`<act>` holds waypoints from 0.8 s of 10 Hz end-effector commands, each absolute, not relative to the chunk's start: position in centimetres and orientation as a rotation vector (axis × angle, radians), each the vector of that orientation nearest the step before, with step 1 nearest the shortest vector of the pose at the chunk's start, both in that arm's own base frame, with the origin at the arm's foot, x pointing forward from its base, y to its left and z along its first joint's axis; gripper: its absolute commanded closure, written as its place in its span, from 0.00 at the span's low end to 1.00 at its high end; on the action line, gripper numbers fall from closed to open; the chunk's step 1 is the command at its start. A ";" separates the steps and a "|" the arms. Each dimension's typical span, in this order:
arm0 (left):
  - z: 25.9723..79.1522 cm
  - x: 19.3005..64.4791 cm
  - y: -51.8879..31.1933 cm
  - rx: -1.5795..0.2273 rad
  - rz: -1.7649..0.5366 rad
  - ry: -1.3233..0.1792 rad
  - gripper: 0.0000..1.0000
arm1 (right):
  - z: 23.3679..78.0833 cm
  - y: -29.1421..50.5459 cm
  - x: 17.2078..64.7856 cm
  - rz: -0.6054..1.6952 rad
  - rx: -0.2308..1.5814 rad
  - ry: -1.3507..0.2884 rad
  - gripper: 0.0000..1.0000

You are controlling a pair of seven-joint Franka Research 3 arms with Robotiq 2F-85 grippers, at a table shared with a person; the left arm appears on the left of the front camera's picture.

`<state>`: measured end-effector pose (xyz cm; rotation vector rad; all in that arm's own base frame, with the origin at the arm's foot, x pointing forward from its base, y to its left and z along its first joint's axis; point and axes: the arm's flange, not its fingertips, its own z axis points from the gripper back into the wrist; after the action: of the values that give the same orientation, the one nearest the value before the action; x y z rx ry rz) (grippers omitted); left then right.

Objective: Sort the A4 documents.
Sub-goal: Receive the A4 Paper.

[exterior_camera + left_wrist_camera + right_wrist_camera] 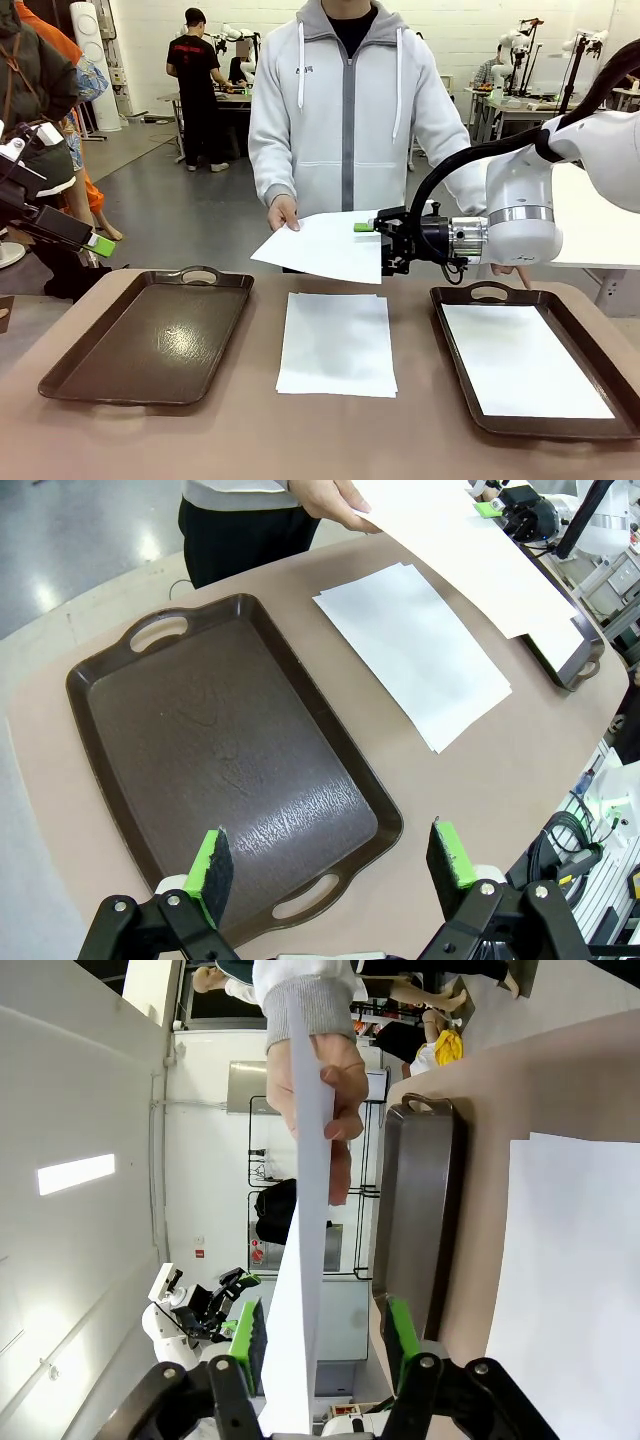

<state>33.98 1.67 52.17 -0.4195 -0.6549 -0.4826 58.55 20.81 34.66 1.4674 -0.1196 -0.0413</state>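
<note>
Handover is happening: a person's hand (283, 213) is offering an A4 sheet (320, 245), and the right claw (372, 236) is straddling its edge, pads apart, not yet pinching. Next it is probably needing a firm clamp before the hand lets go. Left claw (328, 848) is hanging agape.

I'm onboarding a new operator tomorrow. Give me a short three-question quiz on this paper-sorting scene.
1. True or false: the left tray holds a sheet.
2. What holds the raised sheet on the far side? A) the person's hand B) a clip C) nothing
3. Fill in: the right gripper has its jaws either side of the raised sheet's ____.
Key: 1 false; 2 A; 3 edge.
</note>
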 end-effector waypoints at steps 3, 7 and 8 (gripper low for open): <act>52.1 34.0 1.7 -0.434 -0.484 -0.655 0.00 | 34.7 20.6 59.1 -0.066 1.473 -0.106 0.72; 52.1 34.0 1.7 -0.434 -0.484 -0.655 0.00 | 34.7 20.4 59.1 -0.067 1.484 -0.089 1.00; 52.1 34.0 1.7 -0.434 -0.484 -0.655 0.00 | 34.7 20.4 59.0 -0.066 1.484 -0.085 1.00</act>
<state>33.98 1.67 52.17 -0.4195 -0.6549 -0.4826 58.65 20.45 34.59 1.4721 -0.1116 -0.0528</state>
